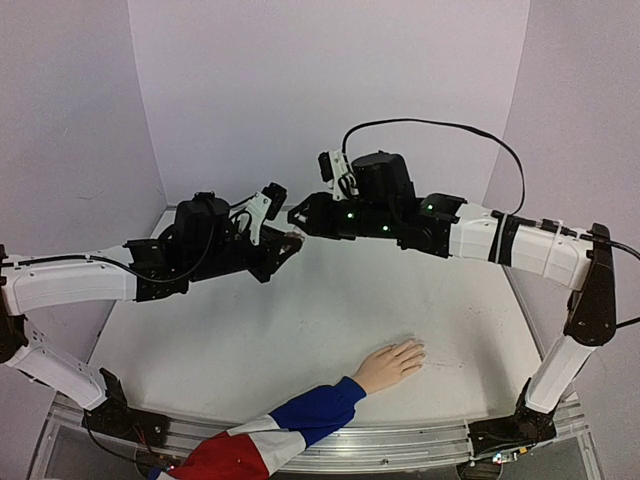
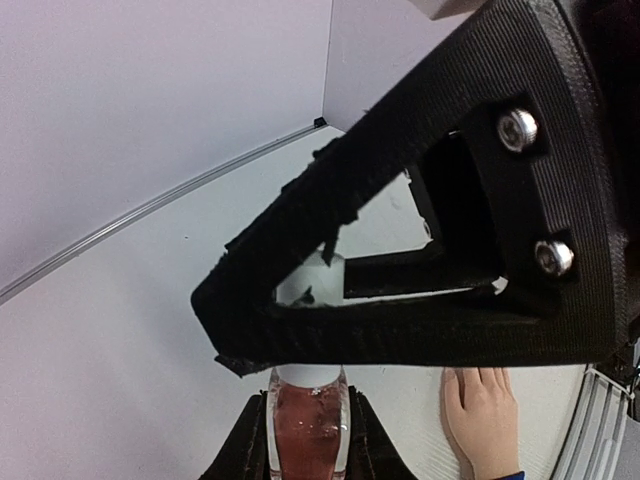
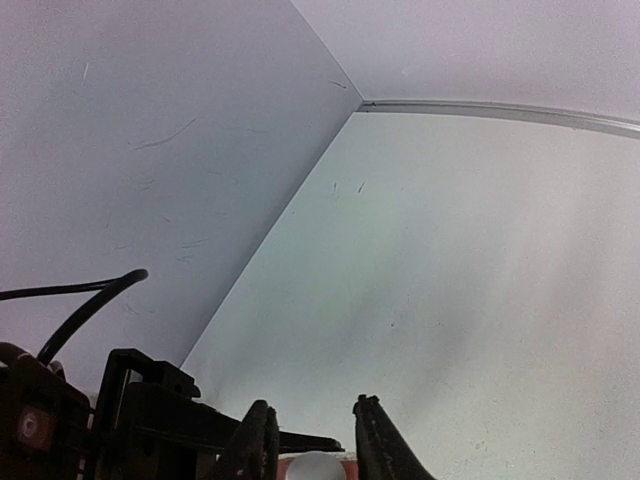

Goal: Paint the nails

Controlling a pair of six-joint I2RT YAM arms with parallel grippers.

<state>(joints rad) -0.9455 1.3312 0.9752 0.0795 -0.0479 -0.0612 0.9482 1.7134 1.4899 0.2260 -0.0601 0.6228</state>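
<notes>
A small bottle (image 2: pixel 308 430) of pinkish-red polish lies roughly level between my left gripper's (image 2: pixel 308 400) black fingers, which are shut on its glass body. Its white cap (image 3: pixel 318 467) sits between my right gripper's (image 3: pixel 315 415) two fingers, which are still open on either side of it. In the top view both grippers (image 1: pixel 285 245) (image 1: pixel 298 221) meet above the table's far middle. The pale hand (image 1: pixel 390 365) lies flat near the front edge, palm down, and its nails (image 1: pixel 417 350) are too tiny to make out. A blue, white and red sleeve (image 1: pixel 290 425) covers its arm.
White table (image 1: pixel 300 330) with pale walls on three sides. The right arm's cable (image 1: pixel 440 125) loops above its wrist. A metal rail (image 1: pixel 400 440) runs along the near edge by the arm bases. The hand (image 2: pixel 482 415) also shows at the left wrist view's lower right.
</notes>
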